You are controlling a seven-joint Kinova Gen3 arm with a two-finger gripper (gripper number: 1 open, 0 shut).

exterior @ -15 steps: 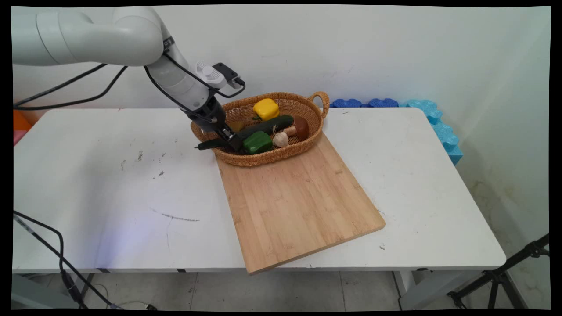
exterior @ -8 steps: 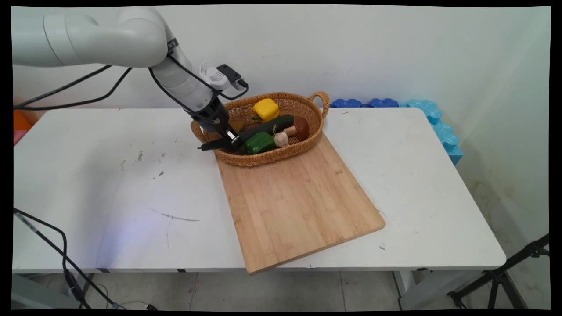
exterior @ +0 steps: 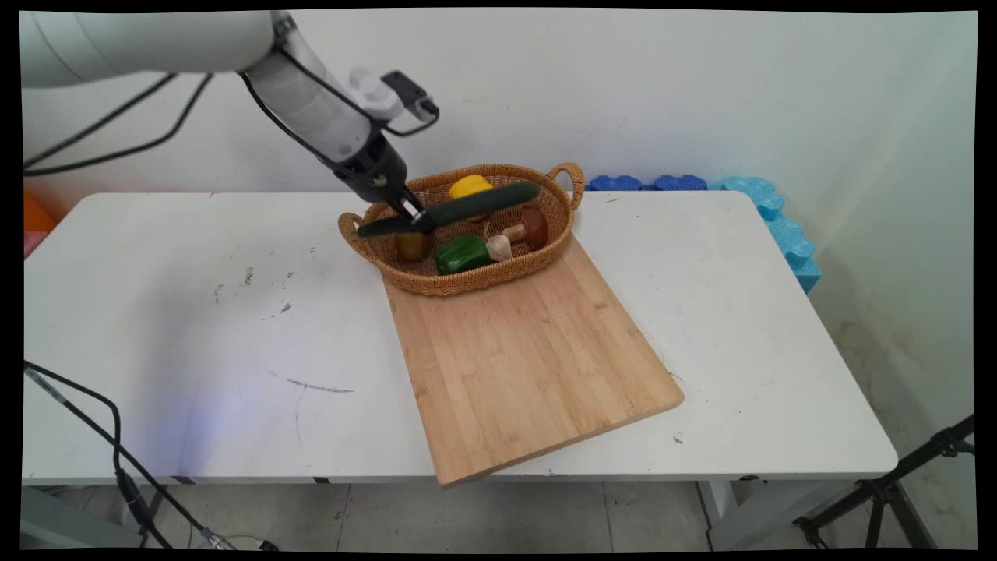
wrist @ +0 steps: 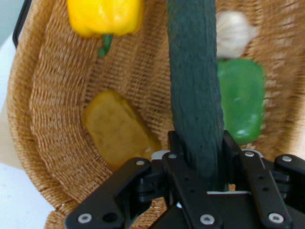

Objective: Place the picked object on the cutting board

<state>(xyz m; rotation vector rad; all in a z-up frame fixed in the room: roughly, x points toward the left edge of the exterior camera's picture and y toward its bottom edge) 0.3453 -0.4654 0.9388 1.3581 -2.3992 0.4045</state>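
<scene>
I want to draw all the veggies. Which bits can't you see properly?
- Yellow pepper: the held cucumber covers its lower part in the main view; the top edge cuts it in the hand view.
- Garlic: blurred and partly behind the cucumber, hand view.
- Mushroom: outside the hand view.

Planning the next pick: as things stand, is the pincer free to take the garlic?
Probably not: the pincer is shut on the cucumber, held above the basket. The garlic itself lies uncovered.

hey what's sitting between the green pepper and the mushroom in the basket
A garlic bulb lies between the green pepper and the mushroom, on the basket floor. The main view shows it.
</scene>
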